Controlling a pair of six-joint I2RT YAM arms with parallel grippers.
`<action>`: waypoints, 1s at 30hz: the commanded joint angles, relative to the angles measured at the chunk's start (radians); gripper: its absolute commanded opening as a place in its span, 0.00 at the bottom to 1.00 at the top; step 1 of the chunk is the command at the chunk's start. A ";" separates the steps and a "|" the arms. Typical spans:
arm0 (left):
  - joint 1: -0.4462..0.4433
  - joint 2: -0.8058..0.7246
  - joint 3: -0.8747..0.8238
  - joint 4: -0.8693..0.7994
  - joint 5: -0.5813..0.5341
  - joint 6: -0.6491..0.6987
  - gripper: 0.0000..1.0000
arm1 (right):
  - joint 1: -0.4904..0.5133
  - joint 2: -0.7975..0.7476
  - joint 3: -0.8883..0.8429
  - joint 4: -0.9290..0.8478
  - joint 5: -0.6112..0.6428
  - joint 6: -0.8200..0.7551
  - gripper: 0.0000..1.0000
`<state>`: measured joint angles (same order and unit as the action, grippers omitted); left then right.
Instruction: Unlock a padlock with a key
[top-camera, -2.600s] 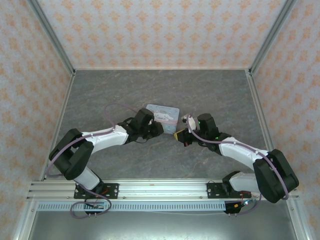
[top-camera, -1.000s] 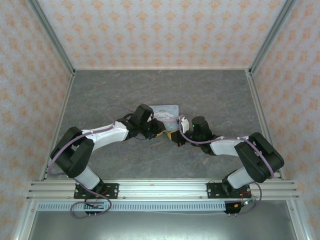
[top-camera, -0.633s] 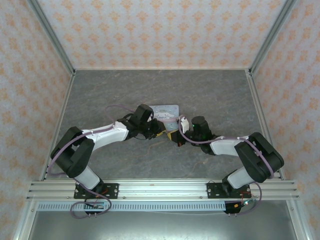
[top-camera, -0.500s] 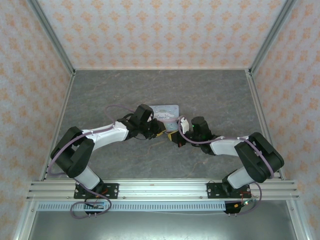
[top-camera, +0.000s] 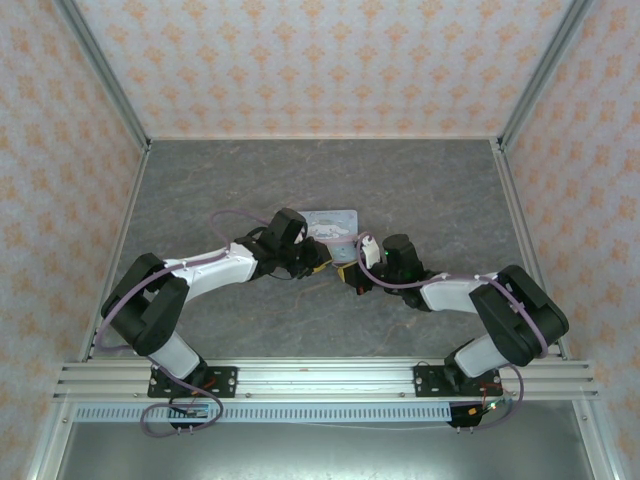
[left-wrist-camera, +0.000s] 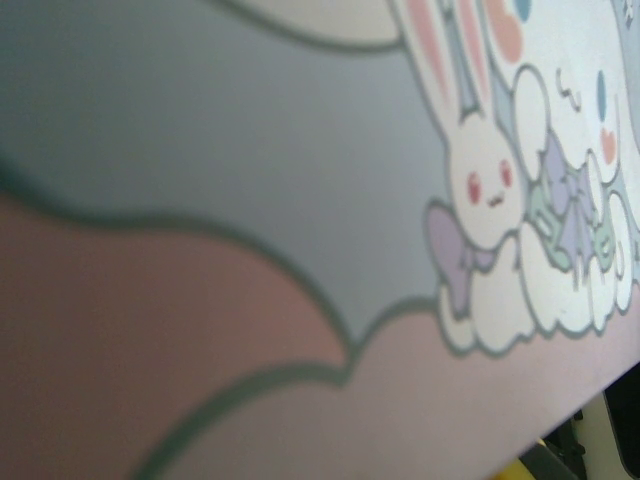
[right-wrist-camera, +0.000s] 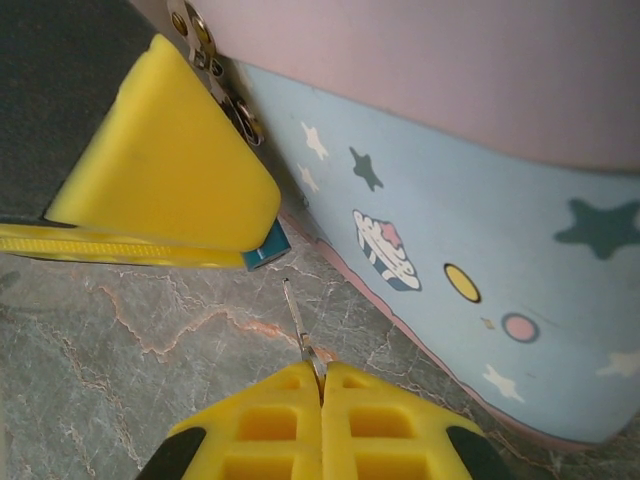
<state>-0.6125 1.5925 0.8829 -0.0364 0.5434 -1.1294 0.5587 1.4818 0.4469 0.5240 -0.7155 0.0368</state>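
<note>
Since the right claw (right-wrist-camera: 320, 378) is closed on the key (right-wrist-camera: 298, 320) and the left claw (right-wrist-camera: 250, 240) is clamped on the padlock (right-wrist-camera: 268, 246) beside the tin (right-wrist-camera: 480, 250), a skewed advance may, I judge, jam the tip against the padlock and twist the thin key loose.

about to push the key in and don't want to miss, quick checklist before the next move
1. Key gripped: ok. The right gripper is shut on the key, blade pointing forward.
2. Padlock held: looks ok. A teal corner of the padlock peeks from under the left gripper, at its yellow finger.
3. Keyhole facing the key: cannot tell, it is hidden.
4. Key tip at the padlock: not ok. The tip stops short of the teal corner, with a gap between them.
5. Blade off the tin: ok, apart from its wall.
</note>
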 joint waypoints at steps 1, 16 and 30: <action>0.012 0.000 0.023 0.021 0.024 -0.006 0.14 | 0.003 0.006 0.024 0.054 -0.025 0.006 0.00; 0.011 0.000 0.019 0.030 0.042 -0.007 0.14 | 0.003 0.018 0.032 0.122 -0.046 0.025 0.00; 0.011 -0.012 0.025 0.022 0.069 -0.002 0.14 | 0.003 0.058 0.070 0.134 -0.065 0.011 0.00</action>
<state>-0.6003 1.5925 0.8829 -0.0341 0.5652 -1.1290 0.5583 1.5318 0.4782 0.5846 -0.7528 0.0547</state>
